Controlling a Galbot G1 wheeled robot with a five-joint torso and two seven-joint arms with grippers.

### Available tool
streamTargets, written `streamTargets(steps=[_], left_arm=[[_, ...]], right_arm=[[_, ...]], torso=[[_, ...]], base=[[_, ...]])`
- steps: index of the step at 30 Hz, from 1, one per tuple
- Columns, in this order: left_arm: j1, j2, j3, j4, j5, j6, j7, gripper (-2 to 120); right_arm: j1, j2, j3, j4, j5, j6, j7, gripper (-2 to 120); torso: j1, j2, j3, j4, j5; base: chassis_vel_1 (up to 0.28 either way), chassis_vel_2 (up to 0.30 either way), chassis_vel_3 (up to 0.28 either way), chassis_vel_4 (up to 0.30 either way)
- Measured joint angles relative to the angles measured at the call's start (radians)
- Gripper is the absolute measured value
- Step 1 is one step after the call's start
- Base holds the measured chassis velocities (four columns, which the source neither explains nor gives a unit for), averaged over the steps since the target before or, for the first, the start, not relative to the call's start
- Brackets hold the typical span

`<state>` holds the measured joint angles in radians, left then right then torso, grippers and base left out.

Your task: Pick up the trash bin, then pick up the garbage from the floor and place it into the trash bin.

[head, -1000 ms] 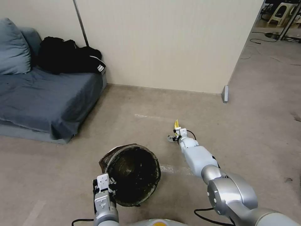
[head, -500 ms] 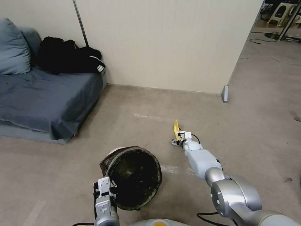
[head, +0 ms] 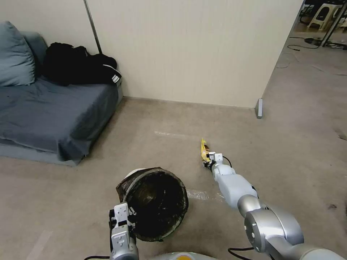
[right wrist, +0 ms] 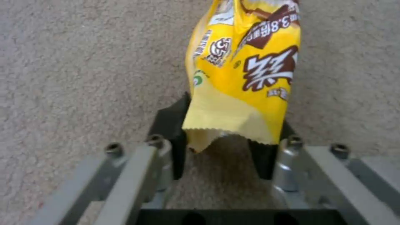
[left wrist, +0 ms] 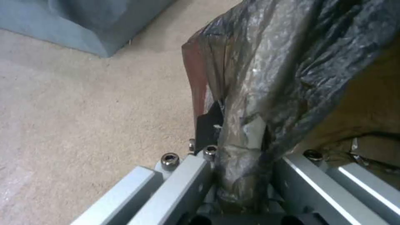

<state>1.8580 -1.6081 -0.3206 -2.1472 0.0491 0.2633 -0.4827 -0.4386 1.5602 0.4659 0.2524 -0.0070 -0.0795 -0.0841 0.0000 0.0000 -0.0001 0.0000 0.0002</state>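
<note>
your left claw point(head: 124, 216) is clenched on the left rim of the trash bin point(head: 155, 202), pinching the dark crinkled bag point(left wrist: 267, 78) folded over it; the bin tilts with its mouth open toward you, low in front of the robot; your right arm reaches forward over the carpet floor point(head: 289, 151), and the right claw point(head: 209, 161) is closing around the lower edge of the yellow wrapper point(head: 204, 150); in the right wrist view the wrapper point(right wrist: 246, 75) sits between the two dark fingers point(right wrist: 175, 125), its serrated edge near them, yet you cannot tell whether they touch it; the blue sofa point(head: 47, 112) with black clothes point(head: 79, 68) lies well apart on the left.
</note>
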Motion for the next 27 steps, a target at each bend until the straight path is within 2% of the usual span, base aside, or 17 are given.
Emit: streamTargets(steps=[3, 6, 8, 19, 23, 27], left_arm=[[0.000, 0.000, 0.000, 0.000, 0.000, 0.000, 0.000, 0], [0.000, 0.000, 0.000, 0.000, 0.002, 0.000, 0.000, 0], [0.000, 0.000, 0.000, 0.000, 0.002, 0.000, 0.000, 0], [-0.003, 0.000, -0.001, 0.001, 0.005, 0.000, 0.000, 0], [-0.004, 0.000, -0.001, 0.003, 0.005, 0.000, 0.000, 0], [-0.012, 0.000, -0.008, 0.007, -0.003, 0.002, 0.000, 0]], right_arm=[[0.001, 0.002, -0.002, 0.001, 0.001, 0.000, -0.001, 19], [0.001, 0.002, -0.003, 0.003, 0.001, 0.001, -0.003, 4], [0.001, 0.003, -0.004, 0.005, 0.001, 0.002, -0.003, 0], [-0.016, 0.001, -0.012, 0.038, -0.001, 0.017, -0.005, 0], [-0.041, 0.000, -0.017, 0.080, 0.003, 0.037, 0.007, 0], [-0.096, -0.004, -0.025, 0.173, 0.005, 0.098, 0.035, 0]], torso=[[0.000, 0.000, 0.000, 0.0001, 0.0001], [0.000, 0.000, 0.000, 0.0001, 0.0001], [0.000, 0.000, 0.000, 0.0000, 0.0002], [0.000, 0.000, 0.000, 0.0001, 0.0001], [0.000, 0.000, 0.000, 0.0000, 0.0003], [0.000, 0.000, 0.000, 0.0001, 0.0006]], base=[[0.000, 0.000, 0.000, 0.000], [0.000, 0.000, 0.000, 0.000], [0.000, 0.000, 0.000, 0.000], [0.000, 0.000, 0.000, 0.000], [0.000, 0.000, 0.000, 0.000], [0.000, 0.000, 0.000, 0.000]])
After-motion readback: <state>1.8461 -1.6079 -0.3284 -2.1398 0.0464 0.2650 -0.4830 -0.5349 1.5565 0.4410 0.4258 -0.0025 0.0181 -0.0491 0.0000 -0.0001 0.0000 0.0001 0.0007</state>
